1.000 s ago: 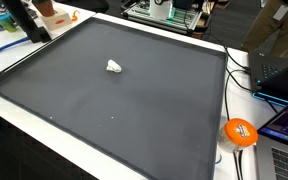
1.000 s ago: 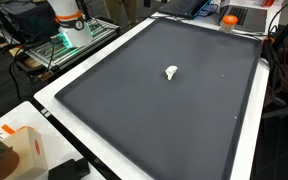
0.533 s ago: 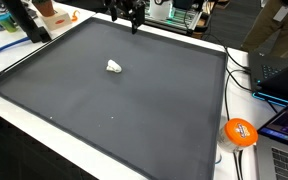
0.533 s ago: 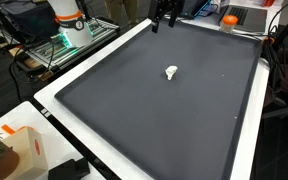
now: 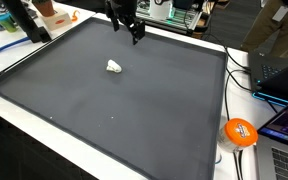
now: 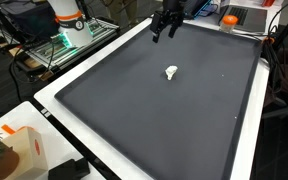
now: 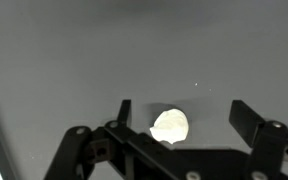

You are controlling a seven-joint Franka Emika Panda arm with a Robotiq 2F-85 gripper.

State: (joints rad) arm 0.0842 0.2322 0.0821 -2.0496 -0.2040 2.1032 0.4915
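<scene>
A small crumpled white lump (image 5: 114, 67) lies on the large dark grey mat (image 5: 134, 110), seen in both exterior views, lump (image 6: 171, 72). My black gripper (image 5: 127, 28) hangs above the mat's far part, well above and behind the lump, gripper (image 6: 164, 26). In the wrist view the lump (image 7: 170, 126) shows far below between the two spread fingers (image 7: 246, 118), gripper (image 7: 184, 112). The jaws stand open and hold nothing.
The mat (image 6: 164, 110) sits on a white table (image 6: 54, 95). An orange round object (image 5: 241, 132), laptops and cables (image 5: 284, 110) lie beside one edge. A black stand (image 5: 22, 20) and an orange-white box (image 6: 19, 150) stand near the corners.
The gripper came into both exterior views from the far edge and has moved down and forward over the mat toward the lump. The lump has not moved.
</scene>
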